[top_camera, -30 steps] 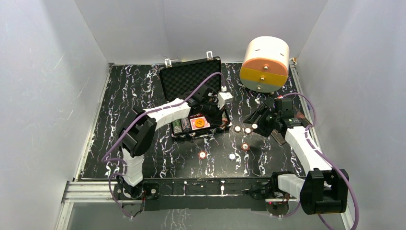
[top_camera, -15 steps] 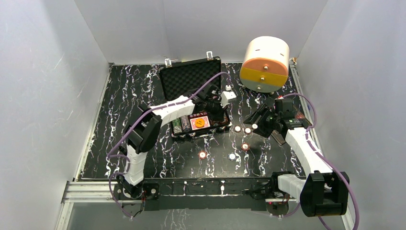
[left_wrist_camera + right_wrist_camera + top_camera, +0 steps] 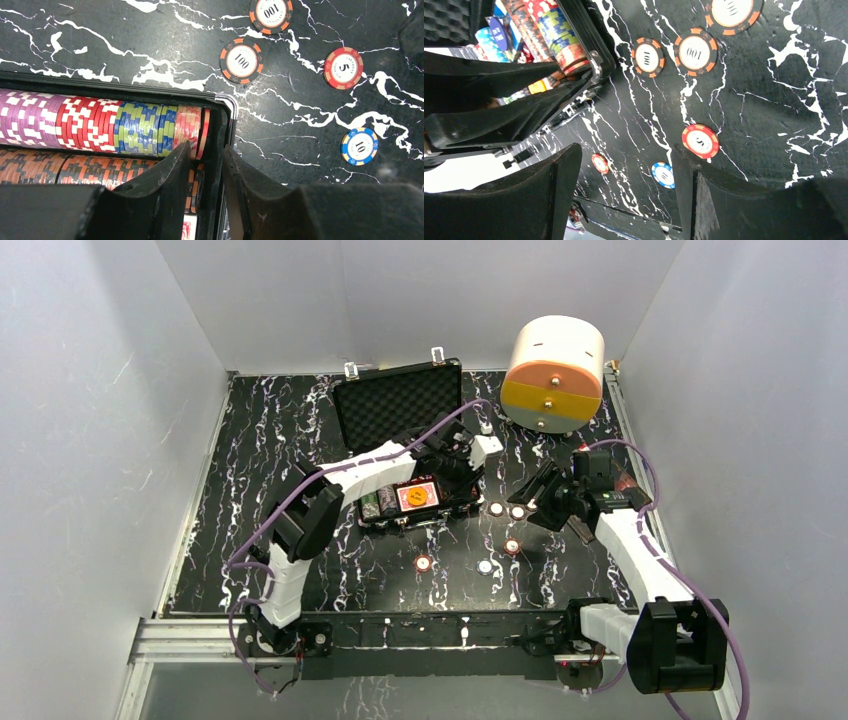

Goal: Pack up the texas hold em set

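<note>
While the open briefcase (image 3: pixel 395 405) sits on the tabletop (image 3: pixel 270 430), you can see chip rows (image 3: pixel 100 125) packed inside it. Your left fingers (image 3: pixel 167 172), slightly parted with nothing held, straddle its front wall. Six loose chips (image 3: pixel 517 512) lie right and in front of the briefcase, and there your right fingers (image 3: pixel 556 190) hover wide apart, empty. The drum-shaped box (image 3: pixel 555 370) stands behind-right of it.

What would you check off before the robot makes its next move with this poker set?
1. Briefcase lid open: ok.
2. Right claw open, empty, over the loose chips: ok.
3. Left claw clear of the briefcase: not ok, its fingers straddle the front wall.
4. All chips packed: not ok, several lie on the table.
5. Room left in the chip rows: cannot tell.
</note>
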You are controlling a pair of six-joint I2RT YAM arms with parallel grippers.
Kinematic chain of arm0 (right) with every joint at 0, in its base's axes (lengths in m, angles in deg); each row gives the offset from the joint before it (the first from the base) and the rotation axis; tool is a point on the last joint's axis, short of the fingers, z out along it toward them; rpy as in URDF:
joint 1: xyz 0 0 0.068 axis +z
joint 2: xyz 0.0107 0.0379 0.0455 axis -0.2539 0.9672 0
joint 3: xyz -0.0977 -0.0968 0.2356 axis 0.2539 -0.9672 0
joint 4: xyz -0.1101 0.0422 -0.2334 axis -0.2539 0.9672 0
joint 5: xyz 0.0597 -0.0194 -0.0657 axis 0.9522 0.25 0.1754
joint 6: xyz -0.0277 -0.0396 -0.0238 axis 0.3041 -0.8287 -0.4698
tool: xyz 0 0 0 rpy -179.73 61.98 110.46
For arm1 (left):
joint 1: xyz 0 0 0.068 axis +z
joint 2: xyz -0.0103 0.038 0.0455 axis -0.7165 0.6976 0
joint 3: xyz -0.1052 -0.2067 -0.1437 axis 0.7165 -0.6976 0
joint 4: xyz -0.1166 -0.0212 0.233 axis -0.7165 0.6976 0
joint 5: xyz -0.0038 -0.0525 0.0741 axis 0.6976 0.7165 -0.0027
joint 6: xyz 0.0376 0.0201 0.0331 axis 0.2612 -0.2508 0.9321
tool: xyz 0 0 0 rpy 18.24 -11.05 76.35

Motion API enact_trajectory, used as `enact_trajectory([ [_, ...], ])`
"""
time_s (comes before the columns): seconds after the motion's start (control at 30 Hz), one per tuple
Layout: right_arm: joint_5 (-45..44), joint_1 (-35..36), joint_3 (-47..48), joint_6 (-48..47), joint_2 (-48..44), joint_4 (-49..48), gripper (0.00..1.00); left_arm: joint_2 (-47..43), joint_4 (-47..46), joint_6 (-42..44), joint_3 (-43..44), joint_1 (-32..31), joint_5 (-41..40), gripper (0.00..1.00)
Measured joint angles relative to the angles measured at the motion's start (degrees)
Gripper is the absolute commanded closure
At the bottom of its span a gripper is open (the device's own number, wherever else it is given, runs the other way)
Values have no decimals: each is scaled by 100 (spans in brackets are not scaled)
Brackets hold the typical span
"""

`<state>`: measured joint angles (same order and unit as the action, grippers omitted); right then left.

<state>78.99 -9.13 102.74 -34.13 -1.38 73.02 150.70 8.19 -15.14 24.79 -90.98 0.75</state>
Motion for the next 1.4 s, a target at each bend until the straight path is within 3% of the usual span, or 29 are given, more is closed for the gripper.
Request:
enact_trajectory([
  [0.23,44,-13,-131,-131,9,9,28,20,-7,-101,162,-24,-168,68],
  [0.47,61,-22,-24,-955,463,232,30,-251,-247,-455,24,-17,-289,50],
  [0.67,-424,160,26,-1333,601,490,30,-1545,-1213,-1335,-1113,15,-850,38],
  [0.93,-1399,848,448,-1471,1169,669,30,-3099,-2369,-2955,-2855,181,-1926,41],
  [1.17,-2240,944,1102,-1574,1821,627,35,-4133,-2146,-4037,-4085,216,-2538,28],
  [1.4,-2544,1335,1176,-1622,2006,710,32,-5298,-1615,-4321,-4207,216,-3178,6],
])
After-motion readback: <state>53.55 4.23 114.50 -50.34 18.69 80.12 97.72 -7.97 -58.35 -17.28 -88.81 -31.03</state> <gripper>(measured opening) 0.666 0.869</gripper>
